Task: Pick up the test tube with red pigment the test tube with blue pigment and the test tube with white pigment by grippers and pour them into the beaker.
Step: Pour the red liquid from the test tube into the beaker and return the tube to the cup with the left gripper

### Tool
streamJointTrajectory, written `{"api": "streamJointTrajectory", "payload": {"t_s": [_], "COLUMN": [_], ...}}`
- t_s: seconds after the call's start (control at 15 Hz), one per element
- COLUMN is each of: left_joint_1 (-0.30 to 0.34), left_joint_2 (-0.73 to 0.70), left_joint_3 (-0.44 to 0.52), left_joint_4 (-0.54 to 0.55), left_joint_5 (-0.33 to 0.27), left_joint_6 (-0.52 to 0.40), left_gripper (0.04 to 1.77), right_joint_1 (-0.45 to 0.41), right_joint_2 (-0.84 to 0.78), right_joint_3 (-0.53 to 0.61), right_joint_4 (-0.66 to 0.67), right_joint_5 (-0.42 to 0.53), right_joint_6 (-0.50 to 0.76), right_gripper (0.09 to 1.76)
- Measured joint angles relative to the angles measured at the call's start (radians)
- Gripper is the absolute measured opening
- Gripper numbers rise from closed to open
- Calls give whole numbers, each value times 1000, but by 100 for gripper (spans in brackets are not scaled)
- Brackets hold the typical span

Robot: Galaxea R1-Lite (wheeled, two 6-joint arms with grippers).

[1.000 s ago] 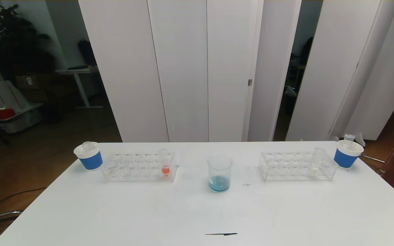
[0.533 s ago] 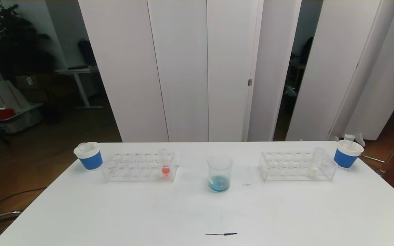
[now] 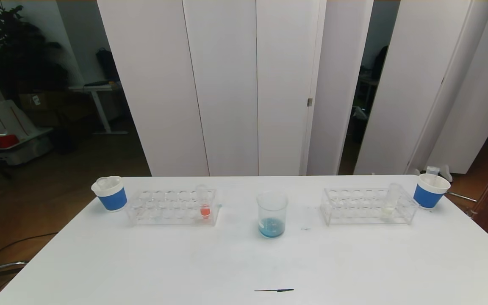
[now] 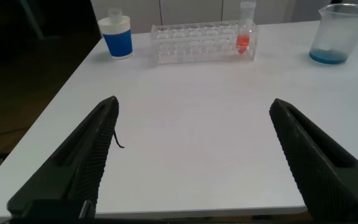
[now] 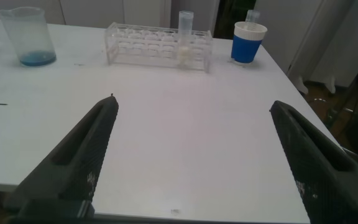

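Beaker (image 3: 272, 214) holds blue liquid — only wrist views show both grippers' fingers (image 4: 79, 168) (image 5: 73, 165) spread wide, empty.

A white table (image 3: 210, 262) carries everything. Ahead of the left jaws stand a blue paper cup (image 4: 116, 37) and a clear rack (image 4: 197, 43); off toward the middle stands the beaker (image 4: 336, 34), with blue liquid at its bottom. Ahead of the right jaws stand a second clear rack (image 5: 148, 43) and a second blue cup (image 5: 248, 43). A thin dark mark (image 3: 274, 290) lies near the table's front edge.
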Motion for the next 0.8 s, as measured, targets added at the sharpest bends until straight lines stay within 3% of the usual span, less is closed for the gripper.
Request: {"api": "streamJointTrajectory", "payload": {"t_s": [0.6,0.8], "left_joint_1": [0,0], "left_joint_2": [0,9], "left_joint_3": [-7,-93], "left_joint_4": [-4,42], "left_joint_5": [0,-8], "left_joint_6": [-34,-27], "left_gripper": [174,174], "right_joint_1": [0,0], "right_joint_2": [0,0], "right_joint_3": [0,0], "right_joint_4": [0,0], "right_joint_5": [0,0], "right_joint_6": [0,0], "right_gripper": [175,175]}}
